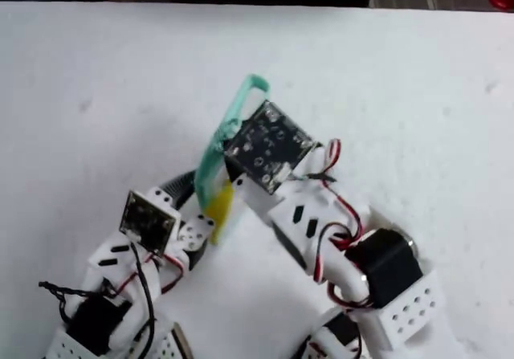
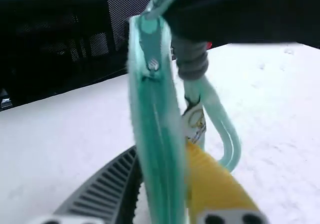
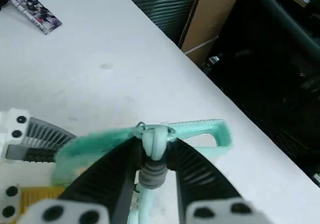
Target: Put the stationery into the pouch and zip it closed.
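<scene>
Left gripper point(image 2: 160, 184): clamping the pouch point(image 2: 152, 134) between a grey ribbed jaw and a yellow jaw, both drawn in tight against its two faces.

Pouch: teal, standing on its long edge, slanting away from the arms in the high view, its near end sitting between the left jaws. Lying near the middle of the table point(image 1: 385, 78), a little toward the arms' side. Carrying a loop handle point(image 3: 217, 134) at the far end, poking out past both grippers. Not possible to tell whether the zip is open or closed.

Room around it: white tabletop stretching wide to either side and beyond the loop handle, with the far edge well apart from the pouch in the high view. On the near side, both arms crowding in close together and meeting at the pouch. In the right wrist view, table edge running past the handle end, with a cardboard box point(image 3: 210, 18) and dark mesh point(image 3: 280, 78) beyond it. Printed card point(image 3: 32, 6) lying flat on the table, well apart from the pouch.

Right gripper point(image 3: 153, 145): sitting over the pouch's top edge toward the handle end, black jaws narrowed to a slim gap, pinching a teal tab point(image 3: 152, 135) with a grey stub point(image 3: 151, 174) just below it. Not possible to tell whether that tab is the zip pull.
</scene>
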You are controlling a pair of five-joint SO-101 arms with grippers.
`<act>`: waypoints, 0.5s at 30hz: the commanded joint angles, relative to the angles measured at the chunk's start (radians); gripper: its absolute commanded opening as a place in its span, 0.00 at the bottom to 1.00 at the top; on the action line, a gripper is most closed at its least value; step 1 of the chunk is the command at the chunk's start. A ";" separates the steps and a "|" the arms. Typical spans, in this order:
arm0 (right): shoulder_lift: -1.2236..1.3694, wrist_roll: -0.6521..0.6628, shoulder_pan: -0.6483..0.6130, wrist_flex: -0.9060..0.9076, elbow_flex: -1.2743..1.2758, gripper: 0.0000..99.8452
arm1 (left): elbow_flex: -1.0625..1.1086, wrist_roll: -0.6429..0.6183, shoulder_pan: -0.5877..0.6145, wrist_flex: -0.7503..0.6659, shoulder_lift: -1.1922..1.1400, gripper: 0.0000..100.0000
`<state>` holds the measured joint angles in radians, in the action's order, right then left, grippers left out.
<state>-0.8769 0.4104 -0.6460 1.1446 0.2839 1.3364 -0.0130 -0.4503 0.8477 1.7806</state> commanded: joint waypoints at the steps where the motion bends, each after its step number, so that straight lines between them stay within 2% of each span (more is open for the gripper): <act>1: -0.012 0.000 0.081 -0.031 -0.043 0.02 | -0.080 -0.006 -0.005 -0.005 0.001 0.02; 7: 0.058 0.002 0.131 -0.064 -0.044 0.02 | -0.052 0.031 -0.125 0.003 0.001 0.02; 15: 0.143 0.000 0.257 -0.130 -0.049 0.02 | -0.038 0.080 -0.131 0.034 0.001 0.02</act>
<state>-0.7557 0.4104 -0.4695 1.0541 0.2793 1.3226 0.0499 -0.5501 0.8477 1.7714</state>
